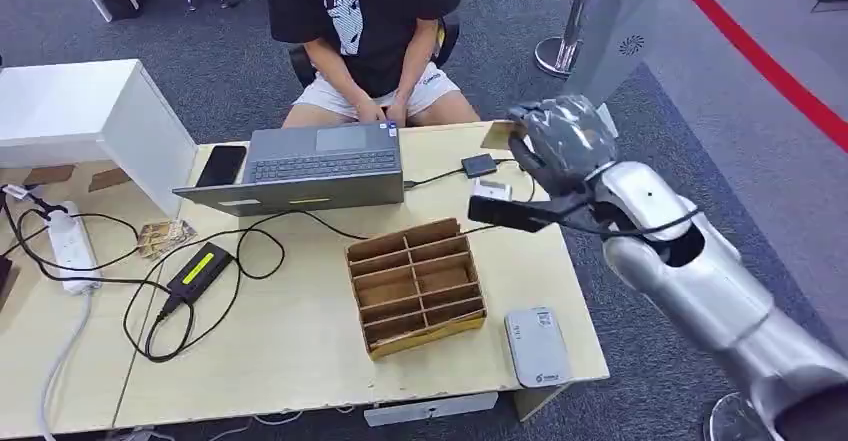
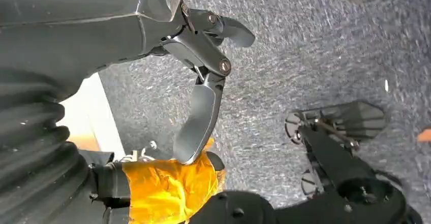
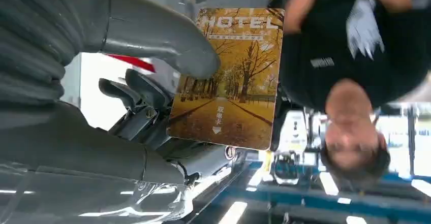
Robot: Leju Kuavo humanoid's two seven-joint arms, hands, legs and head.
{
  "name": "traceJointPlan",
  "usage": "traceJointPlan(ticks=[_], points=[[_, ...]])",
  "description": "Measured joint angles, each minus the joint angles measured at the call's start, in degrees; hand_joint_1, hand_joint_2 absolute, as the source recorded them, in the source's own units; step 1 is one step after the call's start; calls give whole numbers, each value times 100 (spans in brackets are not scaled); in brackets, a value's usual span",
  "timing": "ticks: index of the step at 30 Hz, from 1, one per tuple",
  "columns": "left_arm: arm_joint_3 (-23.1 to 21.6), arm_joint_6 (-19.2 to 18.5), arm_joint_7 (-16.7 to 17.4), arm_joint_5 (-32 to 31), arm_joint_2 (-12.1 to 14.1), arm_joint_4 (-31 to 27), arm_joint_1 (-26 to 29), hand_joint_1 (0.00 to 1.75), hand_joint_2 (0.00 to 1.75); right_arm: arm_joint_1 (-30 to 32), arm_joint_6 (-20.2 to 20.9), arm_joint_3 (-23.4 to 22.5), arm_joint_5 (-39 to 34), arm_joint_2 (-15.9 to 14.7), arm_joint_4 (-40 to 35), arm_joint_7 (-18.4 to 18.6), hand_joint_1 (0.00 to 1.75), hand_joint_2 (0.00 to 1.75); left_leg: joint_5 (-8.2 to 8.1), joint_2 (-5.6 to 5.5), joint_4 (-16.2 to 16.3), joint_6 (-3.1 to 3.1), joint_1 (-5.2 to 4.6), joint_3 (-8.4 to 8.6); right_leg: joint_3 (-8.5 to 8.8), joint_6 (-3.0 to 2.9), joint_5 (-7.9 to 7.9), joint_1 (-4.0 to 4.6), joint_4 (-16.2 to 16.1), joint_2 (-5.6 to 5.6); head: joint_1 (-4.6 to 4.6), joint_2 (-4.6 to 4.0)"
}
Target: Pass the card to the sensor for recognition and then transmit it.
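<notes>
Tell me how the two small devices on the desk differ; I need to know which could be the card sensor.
The grey device lies flat at the desk's near right corner, beside the wooden divider box, with no cable visible. The black device is smaller, darker, cabled, and sits by the laptop, nearer the right hand. Both are flat, rounded rectangles.

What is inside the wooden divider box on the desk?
The wooden divider box looks empty: its slots show bare wood in the head view. The slot floors nearest the camera are hidden by the dividers. The card is held up in the right hand.
</notes>
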Motion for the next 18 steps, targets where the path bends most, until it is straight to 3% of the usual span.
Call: traceJointPlan(ticks=[4,8,12,18], points=[[-94,-85,79,-210,-42,0,-135,0,175,-744,-208,2,-80,1086,1202,232,175,175,13,-13,-1,-15,4,-3,-5,-2,0,2,5,-9,-2,0],[-181,-140,174,-360,-85,0,-236,0,175,-1087,-540,68,199,1856,2386,308,175,175,15,-19,-3,-17,5,-7,-6,-2,0,4,7,-15,2,2],[-238,-146,216,-424,-111,0,-268,0,175,-1173,-614,118,263,2301,3191,308,175,175,14,-18,-3,-17,3,-11,-9,-2,0,3,6,-14,4,2],[-271,-140,240,-456,-125,0,-286,0,175,-1206,-693,190,387,2676,3889,304,175,175,14,-20,-1,-16,1,-17,-15,-2,0,2,4,-17,2,0]])
